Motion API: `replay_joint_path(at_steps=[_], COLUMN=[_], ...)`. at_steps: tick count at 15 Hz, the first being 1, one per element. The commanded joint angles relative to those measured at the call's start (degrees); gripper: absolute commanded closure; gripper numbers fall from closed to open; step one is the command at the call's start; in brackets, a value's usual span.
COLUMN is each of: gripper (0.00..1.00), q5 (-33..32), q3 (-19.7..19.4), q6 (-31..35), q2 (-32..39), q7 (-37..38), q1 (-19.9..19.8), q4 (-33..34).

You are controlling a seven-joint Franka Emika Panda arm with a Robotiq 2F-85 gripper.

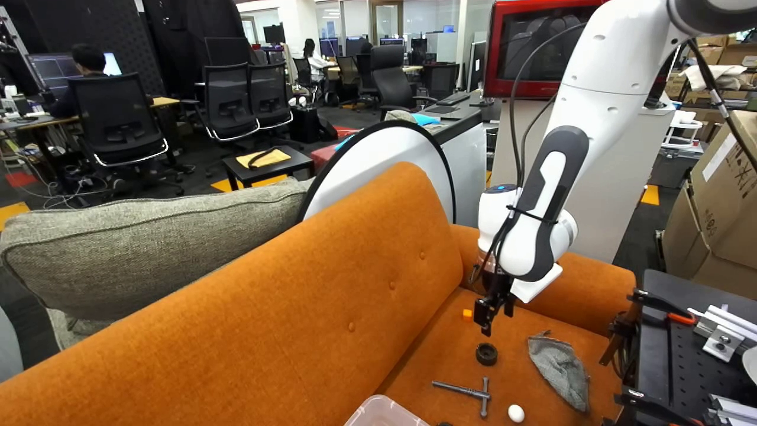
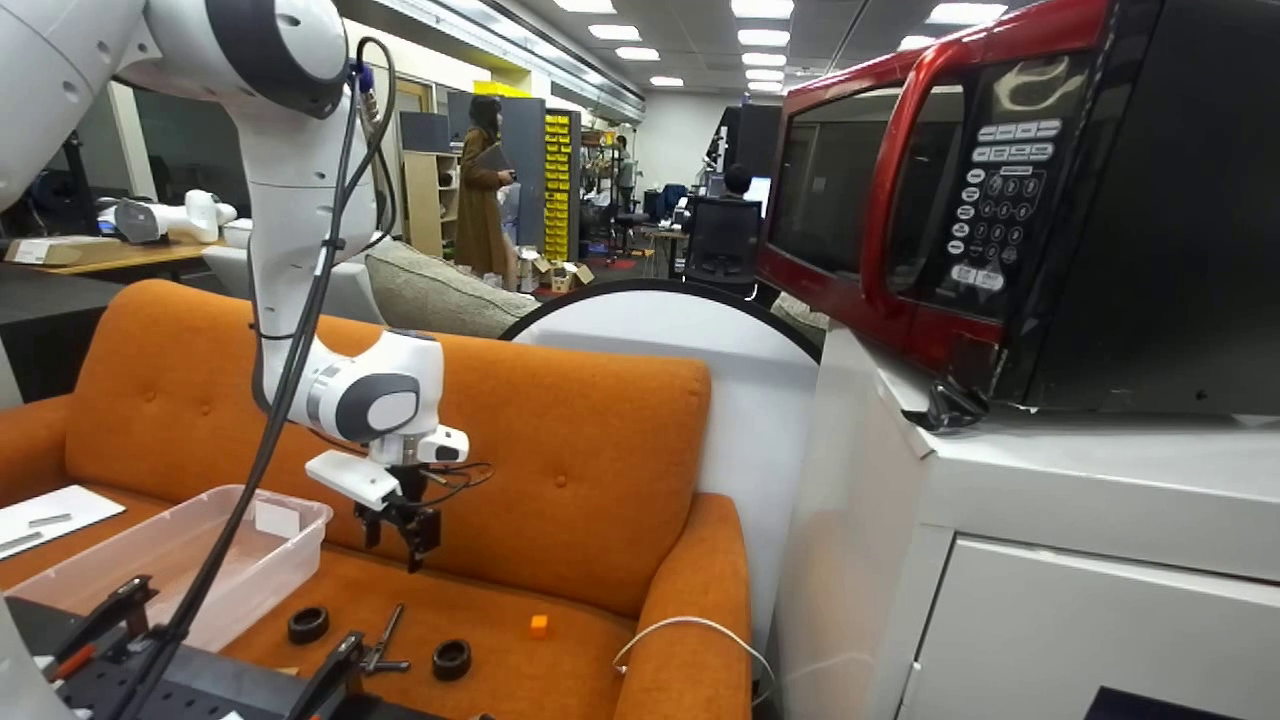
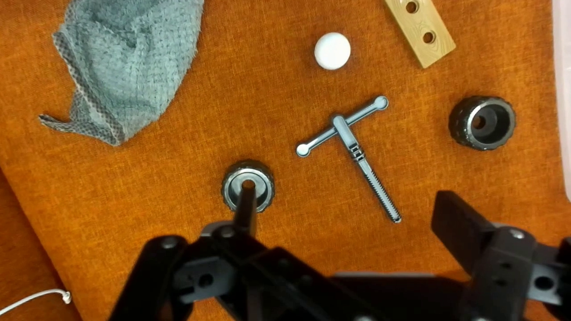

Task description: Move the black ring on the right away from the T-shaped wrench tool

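Note:
Two small black rings lie on the orange sofa seat, either side of the T-shaped wrench tool, apart from it. One black ring (image 1: 486, 360) (image 2: 452, 661) (image 3: 236, 177) is nearer the sofa arm. The other black ring (image 2: 308, 625) (image 3: 464, 122) lies between tool and clear bin, mostly cut off in an exterior view (image 1: 445, 423). The grey metal T-shaped tool (image 1: 458, 389) (image 2: 384, 642) (image 3: 349, 133) lies flat. My gripper (image 1: 498, 323) (image 2: 393, 556) (image 3: 345, 203) is open and empty above the seat. In the wrist view, its left finger partly covers the first ring.
A clear bin (image 1: 378, 411) (image 2: 275, 580) stands on the seat. A white ball (image 1: 516, 413) (image 3: 332, 51), grey cloth (image 1: 559, 370) (image 3: 134, 62), wooden block with holes (image 3: 419, 33) and orange cube (image 1: 467, 314) (image 2: 539, 627) lie around. The sofa back (image 1: 355, 278) rises behind.

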Motion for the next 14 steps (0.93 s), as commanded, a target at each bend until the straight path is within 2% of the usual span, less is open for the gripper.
replay_joint_path(at_steps=[1, 7, 14], gripper=[0.00, 0.00, 0.00], q5=[0.1, 0.0, 0.2], q3=[2.4, 2.5, 2.3], q6=[1.4, 0.3, -1.3], q2=[7.4, 21.1, 33.9], q7=[-1.9, -2.1, -0.5], q1=[-4.7, -8.2, -8.0], q4=[7.1, 20.6, 33.0])
